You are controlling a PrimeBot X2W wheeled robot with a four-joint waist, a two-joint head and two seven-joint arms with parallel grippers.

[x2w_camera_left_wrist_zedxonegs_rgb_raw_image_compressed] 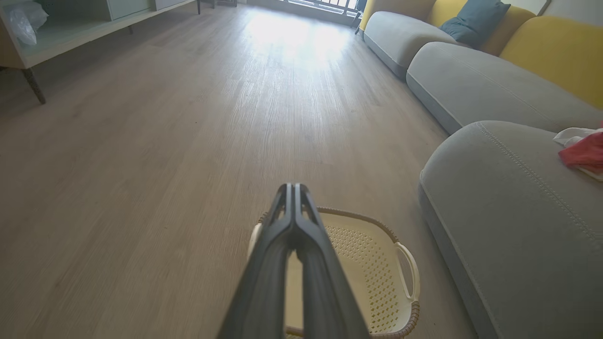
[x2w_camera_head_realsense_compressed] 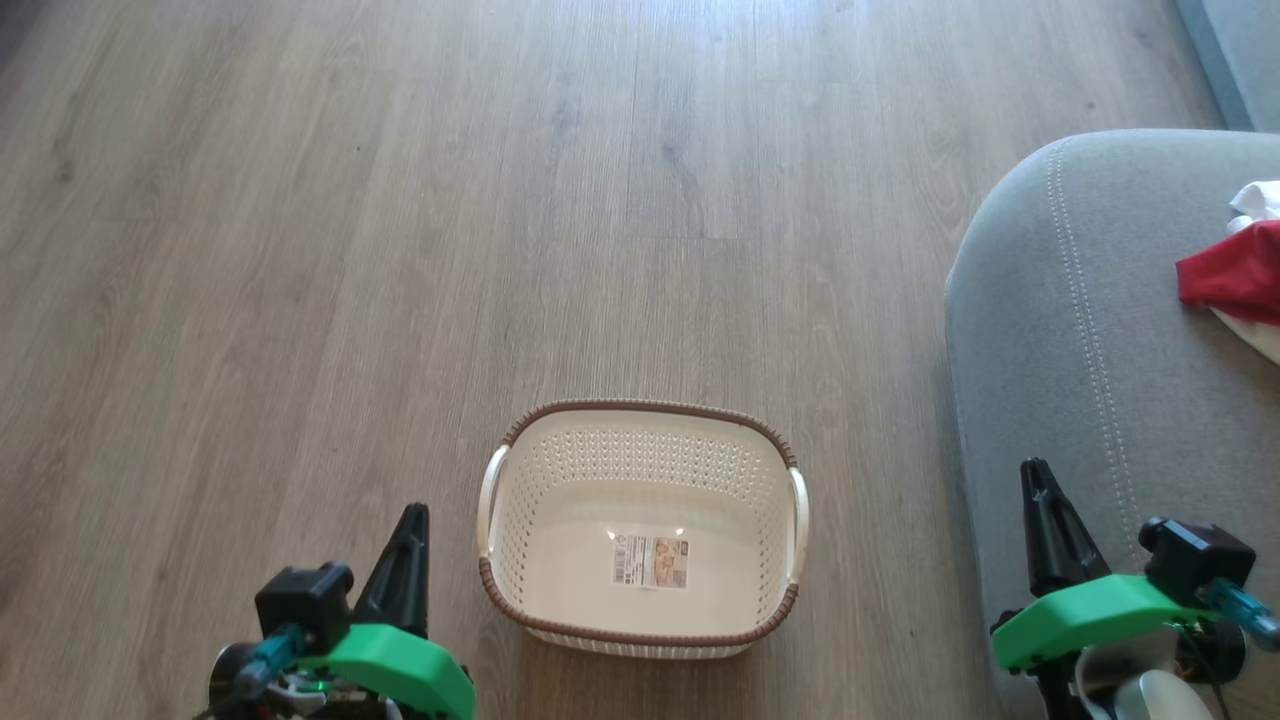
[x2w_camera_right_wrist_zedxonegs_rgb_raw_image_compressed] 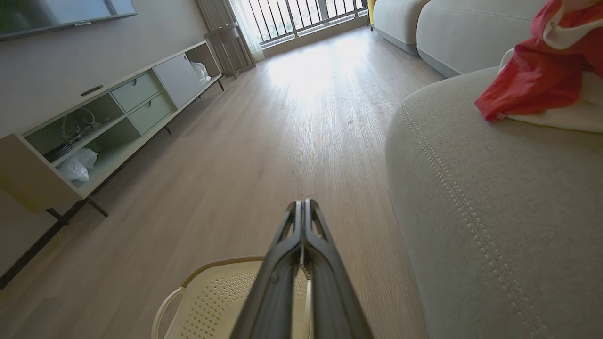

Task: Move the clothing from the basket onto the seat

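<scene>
**Red clothing lying on the seat, basket standing on the floor**

The basket point(x2w_camera_head_realsense_compressed: 640, 465) is standing upright on the wooden floor point(x2w_camera_head_realsense_compressed: 400, 250), just in front of the robot and between its two arms. Its cream bottom is showing in full, with the label sticker point(x2w_camera_head_realsense_compressed: 650, 561) lying flat near the middle. The seat point(x2w_camera_head_realsense_compressed: 1060, 330) is sitting to the robot's right, its rounded corner and double line of stitching facing the basket, with a strip of floor running between them.

The clothing point(x2w_camera_head_realsense_compressed: 1235, 275) is lying bunched on top of the seat toward the right edge of the head view, red fabric folding over white, well apart from the basket.

The left pincer point(x2w_camera_head_realsense_compressed: 412, 520) is hanging just beside the basket's left handle, its fingers pressing together along their length and gripping nothing. The right pincer point(x2w_camera_head_realsense_compressed: 1035, 480) is hovering over the near edge of the seat, its fingers likewise pressing together and carrying nothing, near the clothing but not touching it.
</scene>
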